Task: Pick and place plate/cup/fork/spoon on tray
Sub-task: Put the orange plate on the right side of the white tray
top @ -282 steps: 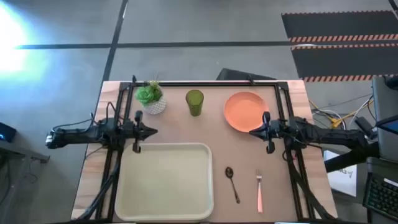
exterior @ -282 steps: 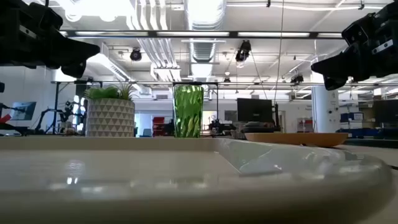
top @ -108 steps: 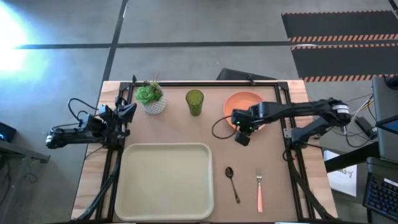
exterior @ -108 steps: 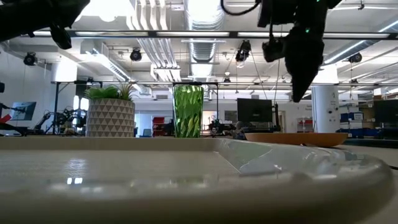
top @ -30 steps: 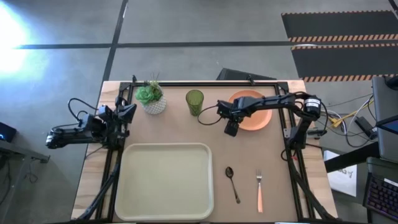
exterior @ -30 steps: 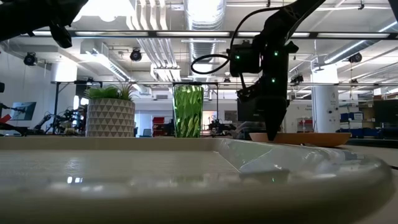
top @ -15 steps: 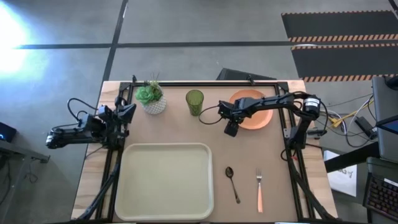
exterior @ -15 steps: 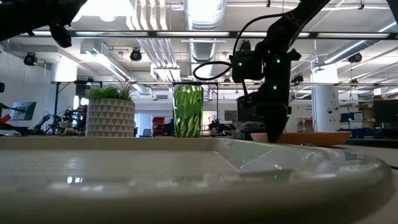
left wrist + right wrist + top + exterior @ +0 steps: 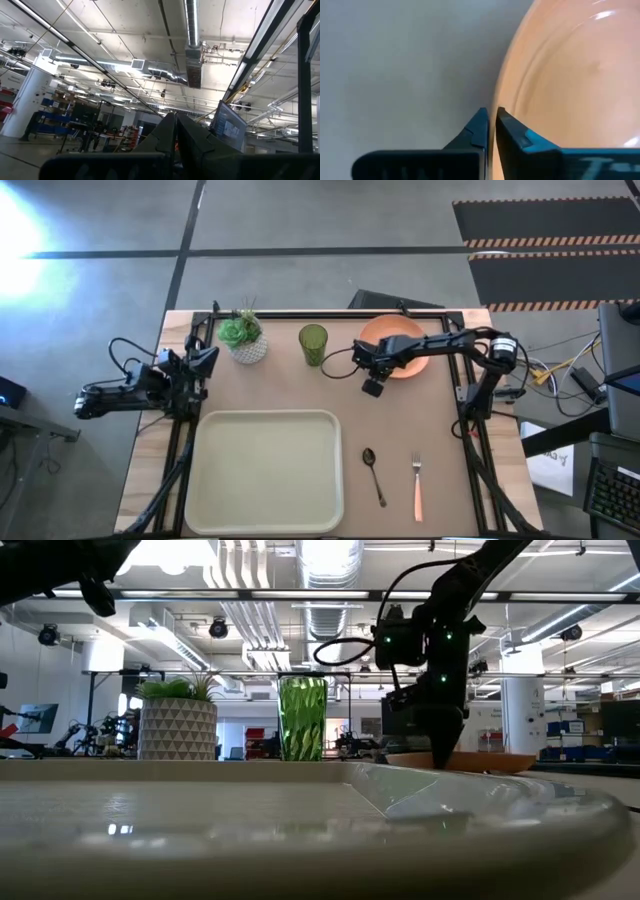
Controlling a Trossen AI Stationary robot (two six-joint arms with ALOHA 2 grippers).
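Right end effector [image 9: 491, 120] clenched on the plate's [image 9: 398, 352] near rim, the plate lying just past its fingertips on the table [image 9: 300, 385]. Plate looks stiff, light and slick; thin rim is the only hold. Left end effector [image 9: 176, 131] idles, shut.

High cam looks straight down; low cam level; both catch plate [image 9: 396, 346].

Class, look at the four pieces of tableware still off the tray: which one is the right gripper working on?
The plate. The right gripper pinches its rim; the cup, spoon and fork lie untouched.
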